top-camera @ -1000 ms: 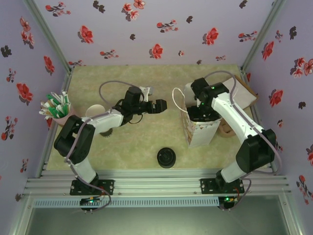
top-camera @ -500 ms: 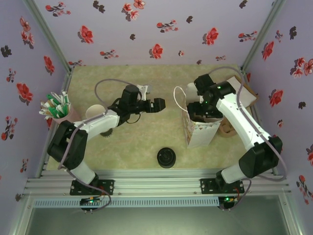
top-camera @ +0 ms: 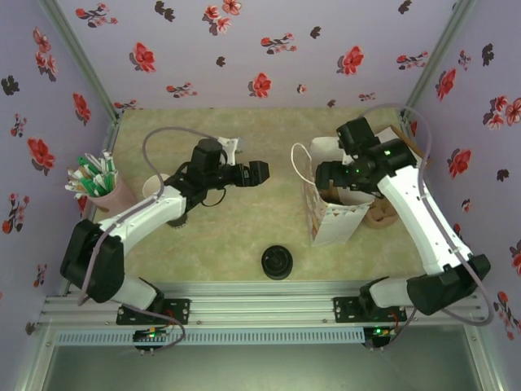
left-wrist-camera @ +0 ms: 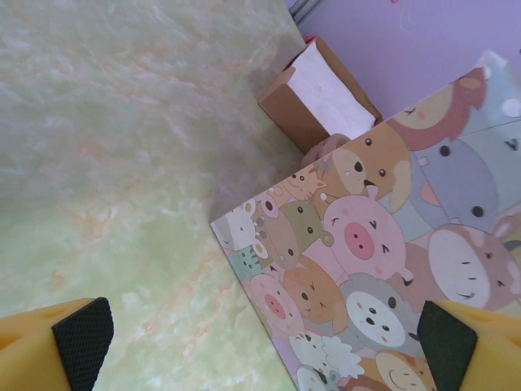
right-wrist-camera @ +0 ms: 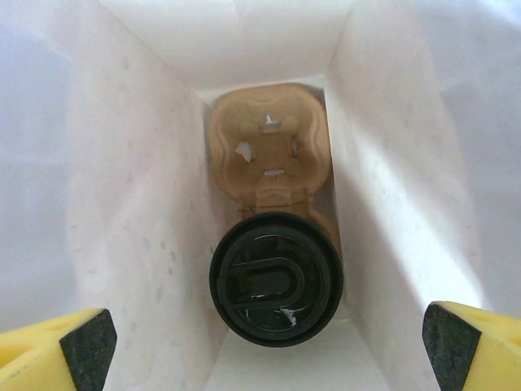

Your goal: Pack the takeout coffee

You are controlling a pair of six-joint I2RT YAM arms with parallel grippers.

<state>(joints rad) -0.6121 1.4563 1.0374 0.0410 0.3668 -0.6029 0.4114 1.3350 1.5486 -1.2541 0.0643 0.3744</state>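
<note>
White paper walls of the bag (right-wrist-camera: 138,204) rose on every side in the right wrist view, and the coffee (right-wrist-camera: 275,279) stood at the bottom of it, seen lid-on from straight above. It sat on a brown pulp carrier (right-wrist-camera: 264,142) that ran toward the bag's far end, where an empty well showed.

The right jaws were spread wide, holding nothing, with their black pads (right-wrist-camera: 88,346) to either side of the lid. The cup lay directly below them, and its long axis was upright, pointing back up through the bag's mouth. From this I judged the packing all but done. Any withdrawal would need to go straight up along that axis, as the walls stood close on both flanks.

The right arm was much the nearer, hanging over the bag's mouth in the top view. The left jaws, also wide and empty, pointed at the bag's printed side (left-wrist-camera: 366,244) from well off to its left.

The lid hid the cup's wall and lettering, so I could not tell how deeply it sat in the carrier. From above, the right arm covered the bag's (top-camera: 332,224) opening. A loose black lid (top-camera: 277,262) lay on the surface nearer than the bag.
</note>
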